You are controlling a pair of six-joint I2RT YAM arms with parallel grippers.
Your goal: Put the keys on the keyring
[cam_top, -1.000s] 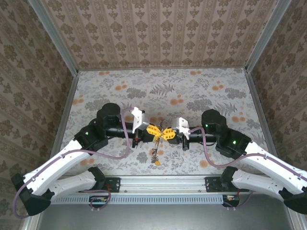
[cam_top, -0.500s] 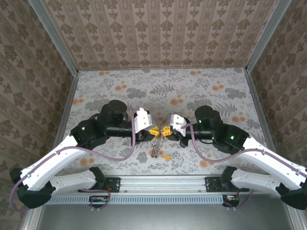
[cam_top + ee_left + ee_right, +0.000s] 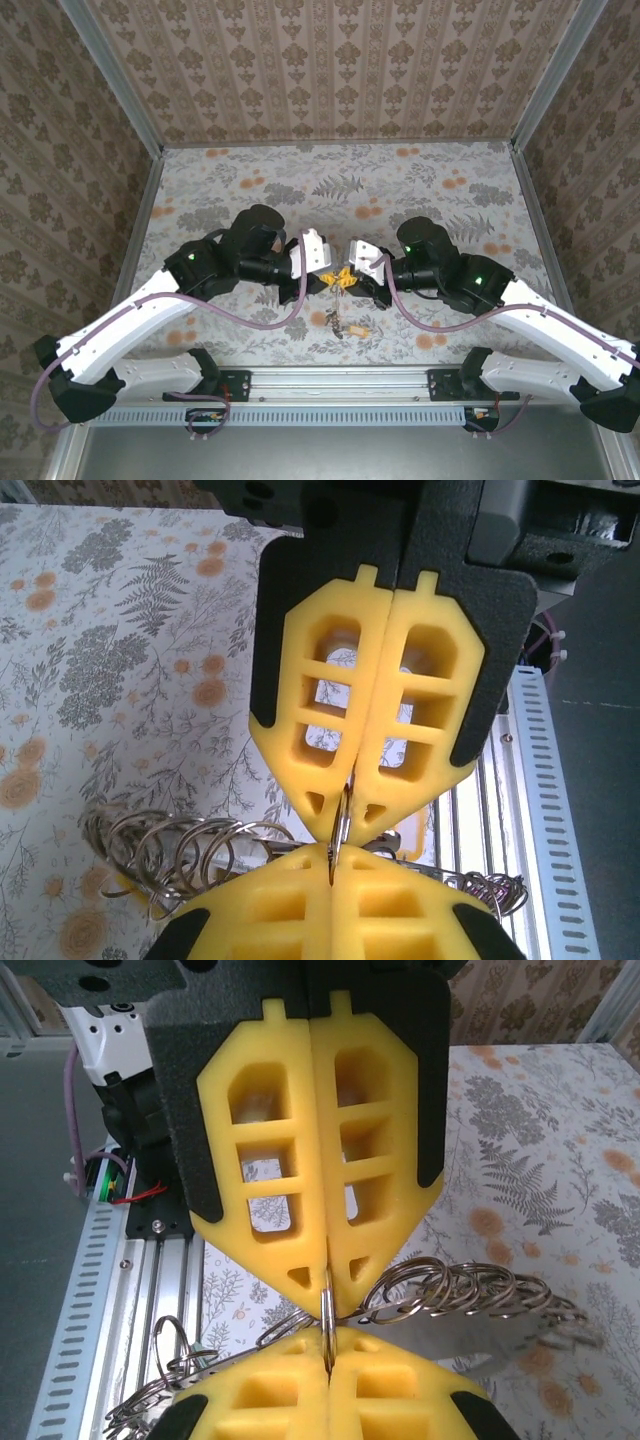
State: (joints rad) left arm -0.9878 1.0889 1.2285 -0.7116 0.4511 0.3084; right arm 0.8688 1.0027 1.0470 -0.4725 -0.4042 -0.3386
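Note:
My left gripper and right gripper meet tip to tip above the table's near middle. Both are shut on the same thin metal keyring, seen edge-on between the yellow fingers. In the right wrist view the keyring sits pinched in my right gripper, and the left gripper bites it from the opposite side. Several small steel rings are strung on a wire beside the pinch. A dark bundle hangs under the grippers. An orange key tag hangs with the bundle.
The floral tablecloth stretches out behind the grippers, with patterned walls on three sides. A slotted metal rail runs along the near edge between the arm bases. More steel rings hang to the left of the fingers.
Both wrists have swung inward and shifted slightly away from the rail, staying tip to tip. The hanging bundle has drawn up shorter, and the orange key tag has shifted to its right.

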